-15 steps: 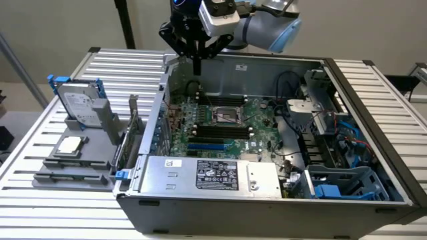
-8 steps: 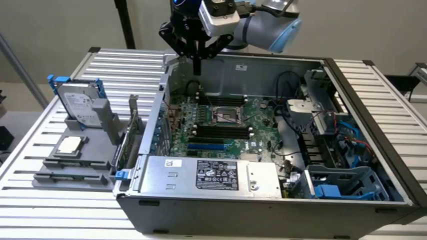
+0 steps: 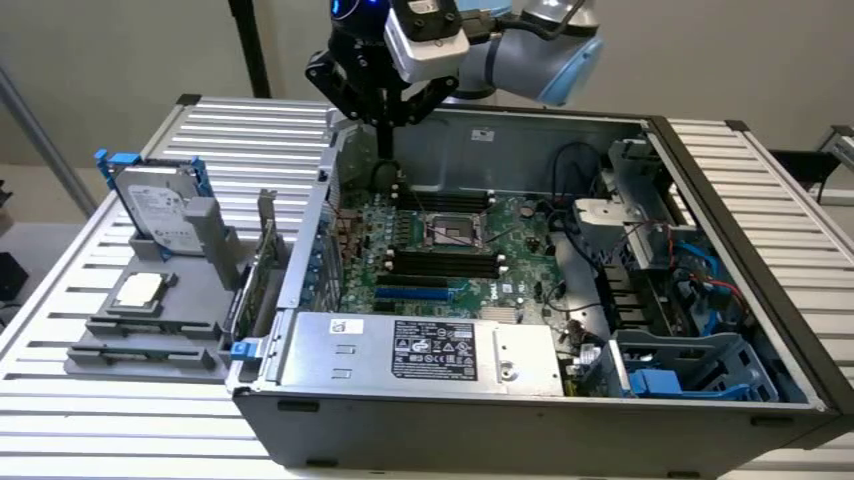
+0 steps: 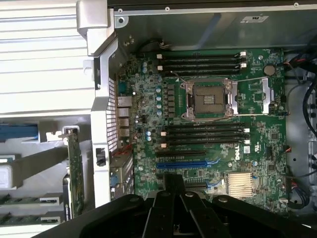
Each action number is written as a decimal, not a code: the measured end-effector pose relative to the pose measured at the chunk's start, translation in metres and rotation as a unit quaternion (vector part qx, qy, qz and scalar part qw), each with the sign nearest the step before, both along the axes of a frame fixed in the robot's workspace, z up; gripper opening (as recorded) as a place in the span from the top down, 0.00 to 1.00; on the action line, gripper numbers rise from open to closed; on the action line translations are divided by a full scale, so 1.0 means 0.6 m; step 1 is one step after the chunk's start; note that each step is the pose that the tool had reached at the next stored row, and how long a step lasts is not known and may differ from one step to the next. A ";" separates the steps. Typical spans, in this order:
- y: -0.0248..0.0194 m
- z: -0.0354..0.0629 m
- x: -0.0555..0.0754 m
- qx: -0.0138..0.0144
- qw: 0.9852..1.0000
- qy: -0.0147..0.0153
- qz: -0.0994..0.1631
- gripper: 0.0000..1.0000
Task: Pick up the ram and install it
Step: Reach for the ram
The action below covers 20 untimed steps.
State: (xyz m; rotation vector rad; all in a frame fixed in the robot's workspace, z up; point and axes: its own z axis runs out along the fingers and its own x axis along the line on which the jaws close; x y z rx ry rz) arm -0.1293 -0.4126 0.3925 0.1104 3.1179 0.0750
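Note:
Two narrow green ram sticks (image 4: 25,200) lie side by side in the grey holder (image 4: 49,201) outside the computer case. My gripper (image 3: 387,128) hangs over the back corner of the open case (image 3: 534,395), on the exterior view's left, well away from the sticks. Its black fingers (image 4: 166,208) meet at their tips, shut with nothing between them. On the green motherboard (image 4: 247,153) below, two banks of black ram slots (image 4: 204,136) flank the CPU socket (image 4: 208,99), and all of them stand unfilled.
A green expansion card (image 4: 74,166) with a metal bracket stands in the holder beside the case wall. A silver hard drive (image 3: 151,208) in a blue frame and a CPU chip (image 3: 140,290) rest on the grey stand (image 3: 134,345). The power supply (image 3: 420,350) and cables (image 3: 694,280) crowd the case.

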 end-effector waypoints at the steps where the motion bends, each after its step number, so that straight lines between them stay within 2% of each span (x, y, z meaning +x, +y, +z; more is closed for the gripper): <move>1: -0.0042 0.000 -0.004 0.000 1.000 0.000 0.000 0.89; 10: -0.0363 0.000 -0.057 0.000 1.000 0.000 0.000 0.89; 20: -0.0545 -0.001 -0.132 0.000 1.000 0.000 0.000 0.89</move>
